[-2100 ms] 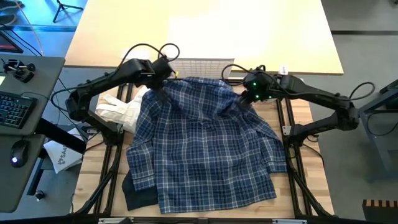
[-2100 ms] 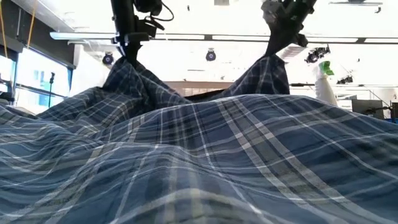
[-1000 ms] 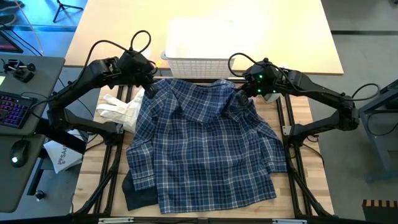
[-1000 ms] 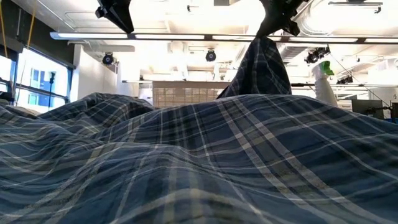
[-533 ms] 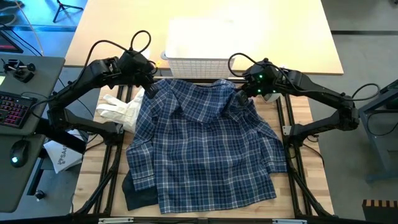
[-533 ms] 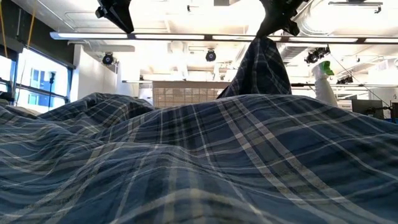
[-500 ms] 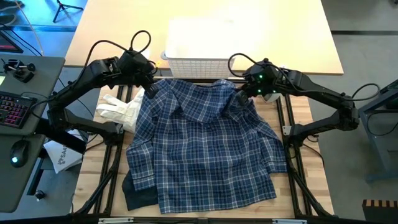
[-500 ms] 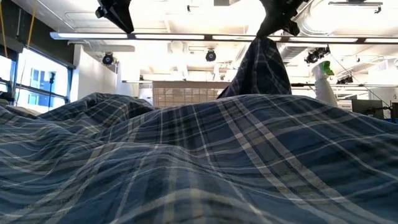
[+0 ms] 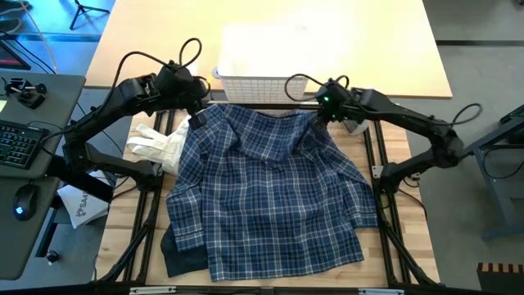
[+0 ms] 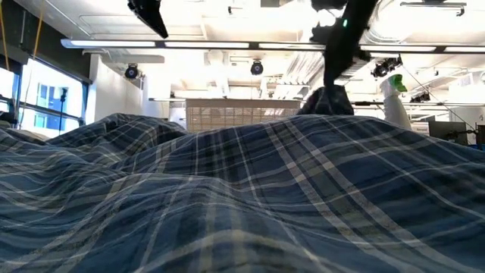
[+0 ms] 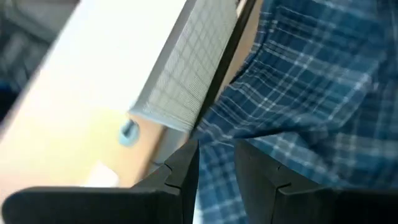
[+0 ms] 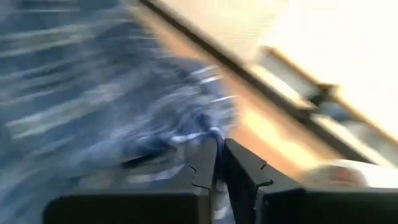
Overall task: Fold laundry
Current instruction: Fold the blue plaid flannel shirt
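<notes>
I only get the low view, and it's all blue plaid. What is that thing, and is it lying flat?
Observer: From above it's a shirt, spread open, collar toward a white basket.
Operator: Is anything else lying there?
Observer: A white cloth beside it on the left arm's side, and a dark piece poking out under its near corner.
Operator: Is the left gripper holding the shirt?
Observer: No. The left gripper is open above the collar's end, with nothing between its fingers.

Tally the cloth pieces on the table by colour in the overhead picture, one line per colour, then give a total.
Blue-and-white plaid: 1, the shirt
Cream: 1, the cloth beside the shirt's left edge
Dark: 1, the piece showing from under the shirt's near left corner
Total: 3
</notes>
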You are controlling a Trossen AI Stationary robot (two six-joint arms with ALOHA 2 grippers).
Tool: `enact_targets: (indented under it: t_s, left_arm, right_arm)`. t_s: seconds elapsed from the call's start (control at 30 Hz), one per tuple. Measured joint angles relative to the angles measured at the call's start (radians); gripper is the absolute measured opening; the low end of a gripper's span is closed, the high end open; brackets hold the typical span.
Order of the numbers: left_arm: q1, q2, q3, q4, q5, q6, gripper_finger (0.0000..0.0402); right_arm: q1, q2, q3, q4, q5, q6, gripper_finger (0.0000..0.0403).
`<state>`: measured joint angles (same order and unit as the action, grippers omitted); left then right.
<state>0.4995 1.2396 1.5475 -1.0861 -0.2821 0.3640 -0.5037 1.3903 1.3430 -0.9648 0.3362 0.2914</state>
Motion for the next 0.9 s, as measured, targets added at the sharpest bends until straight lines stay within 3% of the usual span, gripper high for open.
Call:
enact_targets:
  t_s: [0.1, 0.2, 0.43, 0.57, 0.67, 0.83, 0.9]
  left_arm:
    - [-0.001, -0.001, 0.0, 0.017, 0.001, 0.078, 0.009]
    - [-0.001, 0.0, 0.0, 0.021, 0.012, 0.081, 0.009]
    - [-0.001, 0.0, 0.0, 0.052, 0.015, -0.077, 0.009]
    - [-0.004, 0.0, 0.0, 0.08, 0.02, -0.232, 0.009]
    - [-0.004, 0.0, 0.0, 0.1, 0.019, -0.338, 0.009]
    - [-0.004, 0.0, 0.0, 0.099, 0.01, -0.421, 0.009]
    - [-0.004, 0.0, 0.0, 0.097, 0.01, -0.478, 0.009]
  right_arm:
    - [-0.057, 0.045, 0.0, 0.022, 0.074, -0.031, 0.006]
    - [-0.11, 0.069, 0.0, 0.032, 0.08, -0.046, 0.0097]
    - [-0.152, 0.013, 0.118, -0.087, 0.052, -0.038, 0.0173]
    - [-0.112, -0.056, 0.169, -0.135, -0.132, 0.041, 0.0185]
    - [-0.037, -0.114, 0.135, -0.157, -0.304, 0.093, 0.0183]
    - [0.105, -0.216, -0.037, -0.255, -0.561, 0.11, 0.0172]
    - [0.133, -0.257, -0.133, -0.281, -0.577, 0.211, 0.0165]
